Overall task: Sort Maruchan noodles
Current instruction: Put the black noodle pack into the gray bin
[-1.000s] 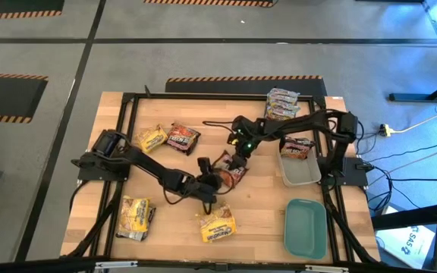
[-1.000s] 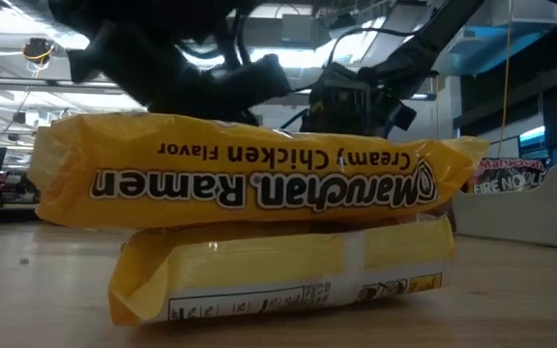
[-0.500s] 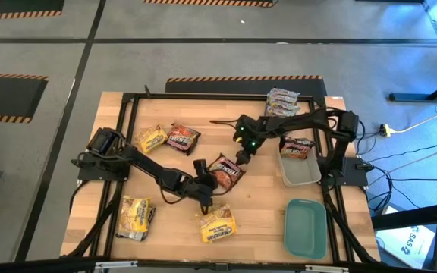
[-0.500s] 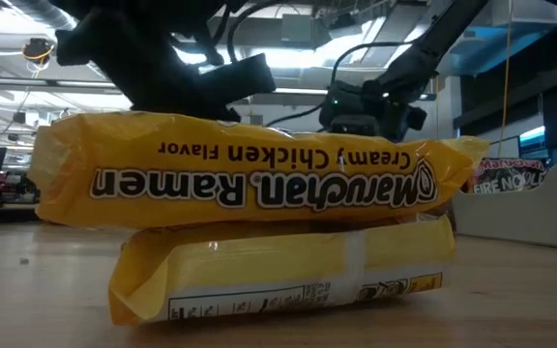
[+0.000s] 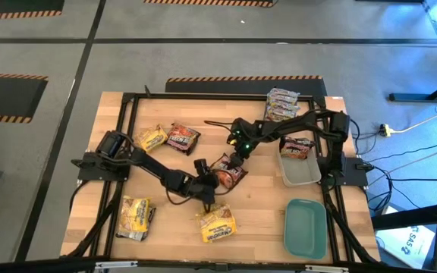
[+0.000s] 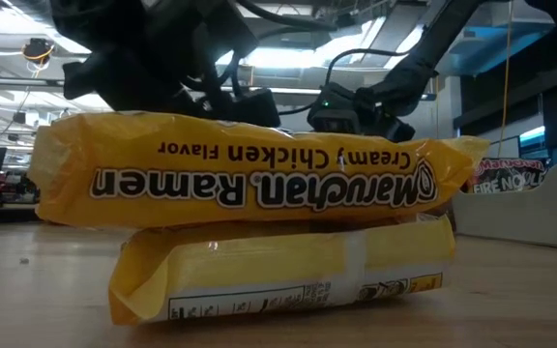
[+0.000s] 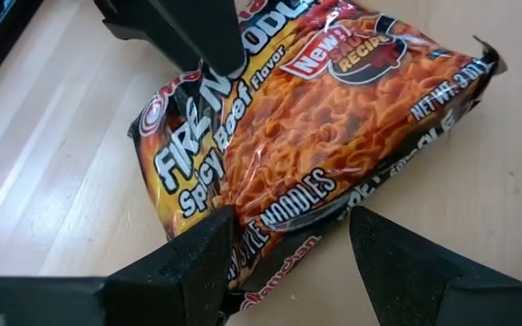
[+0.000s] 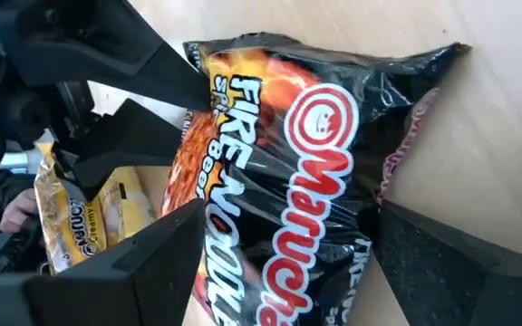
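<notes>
From above, the left gripper (image 5: 212, 184) and right gripper (image 5: 234, 162) are meeting at the dark packet (image 5: 227, 173) mid-table. In the wrist views both are standing apart around the crinkly packet: light, slippery, brittle inside; edges are probably gripping best.

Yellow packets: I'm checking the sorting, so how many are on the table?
3 spots: one far left, one near left, one near centre. The low view shows that centre one is two stacked, so others may hide more.
</notes>
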